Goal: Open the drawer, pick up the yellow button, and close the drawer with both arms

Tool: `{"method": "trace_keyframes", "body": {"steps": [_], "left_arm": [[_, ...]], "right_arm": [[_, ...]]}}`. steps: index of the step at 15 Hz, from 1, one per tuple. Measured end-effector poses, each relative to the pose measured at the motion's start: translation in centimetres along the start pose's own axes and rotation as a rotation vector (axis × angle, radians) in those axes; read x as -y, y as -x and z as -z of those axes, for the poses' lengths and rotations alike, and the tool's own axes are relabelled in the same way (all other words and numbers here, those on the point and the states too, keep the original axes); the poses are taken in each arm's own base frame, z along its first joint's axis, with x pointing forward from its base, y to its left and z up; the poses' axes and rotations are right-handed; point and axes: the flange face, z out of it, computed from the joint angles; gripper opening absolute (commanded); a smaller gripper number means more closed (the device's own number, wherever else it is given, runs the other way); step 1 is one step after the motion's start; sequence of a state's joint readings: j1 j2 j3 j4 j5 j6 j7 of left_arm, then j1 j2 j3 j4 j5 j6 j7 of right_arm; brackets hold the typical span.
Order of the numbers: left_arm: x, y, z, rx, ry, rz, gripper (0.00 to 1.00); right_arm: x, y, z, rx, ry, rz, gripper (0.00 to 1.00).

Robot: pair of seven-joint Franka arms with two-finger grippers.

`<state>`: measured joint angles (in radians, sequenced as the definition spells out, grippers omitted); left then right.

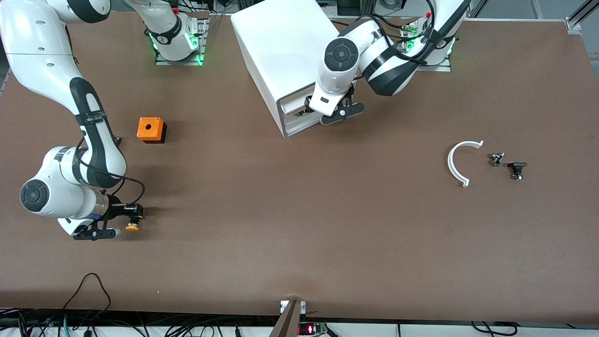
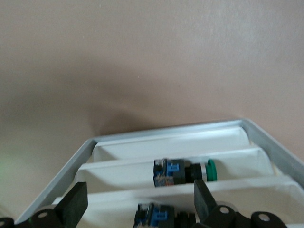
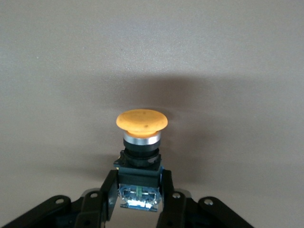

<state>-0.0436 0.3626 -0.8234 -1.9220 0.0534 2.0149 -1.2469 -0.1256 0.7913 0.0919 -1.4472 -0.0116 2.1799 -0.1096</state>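
My right gripper (image 1: 134, 219) is shut on the button (image 1: 132, 227) and holds it low over the table at the right arm's end. In the right wrist view the fingers (image 3: 108, 192) clamp its black-and-blue body, with the orange cap (image 3: 141, 120) pointing away from the gripper (image 3: 138, 190). My left gripper (image 1: 339, 112) is open and empty at the front of the white cabinet (image 1: 281, 42), by a drawer (image 1: 294, 104) that stands a little way out. In the left wrist view its fingers (image 2: 75, 204) sit apart over white trays (image 2: 123, 166) framed by the grey rim (image 2: 66, 171).
A green-capped button (image 2: 185, 172) lies in one tray and another blue-bodied one (image 2: 161, 216) in the tray beside it. An orange cube (image 1: 151, 129) stands toward the right arm's end. A white curved piece (image 1: 456, 161) and two small black parts (image 1: 496, 159) (image 1: 517, 169) lie toward the left arm's end.
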Motion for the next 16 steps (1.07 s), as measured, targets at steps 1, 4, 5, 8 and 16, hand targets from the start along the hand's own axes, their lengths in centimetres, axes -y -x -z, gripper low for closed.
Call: {"method": "trace_keyframes", "body": {"steps": [1, 4, 5, 8, 16], "left_arm": [[-0.1, 0.4, -0.1, 0.009, -0.001, -0.001, 0.99], [0.0, 0.9, -0.6, 0.064, 0.003, 0.022, 0.99], [0.0, 0.7, -0.7, 0.07, 0.004, 0.027, 0.99], [0.0, 0.7, -0.7, 0.074, 0.005, 0.029, 0.99], [0.9, -3.4, 2.3, 0.063, 0.068, 0.047, 0.99]], "right_arm": [[0.0, 0.0, 0.0, -0.003, 0.0, 0.0, 0.99], [0.1, -0.2, 0.2, -0.012, 0.0, 0.002, 0.99], [0.3, -0.3, 0.5, -0.017, 0.0, 0.005, 0.99], [0.8, -0.5, 2.6, -0.04, 0.004, 0.011, 0.99], [1.6, 1.2, 13.2, -0.026, 0.061, -0.006, 0.99]]}}
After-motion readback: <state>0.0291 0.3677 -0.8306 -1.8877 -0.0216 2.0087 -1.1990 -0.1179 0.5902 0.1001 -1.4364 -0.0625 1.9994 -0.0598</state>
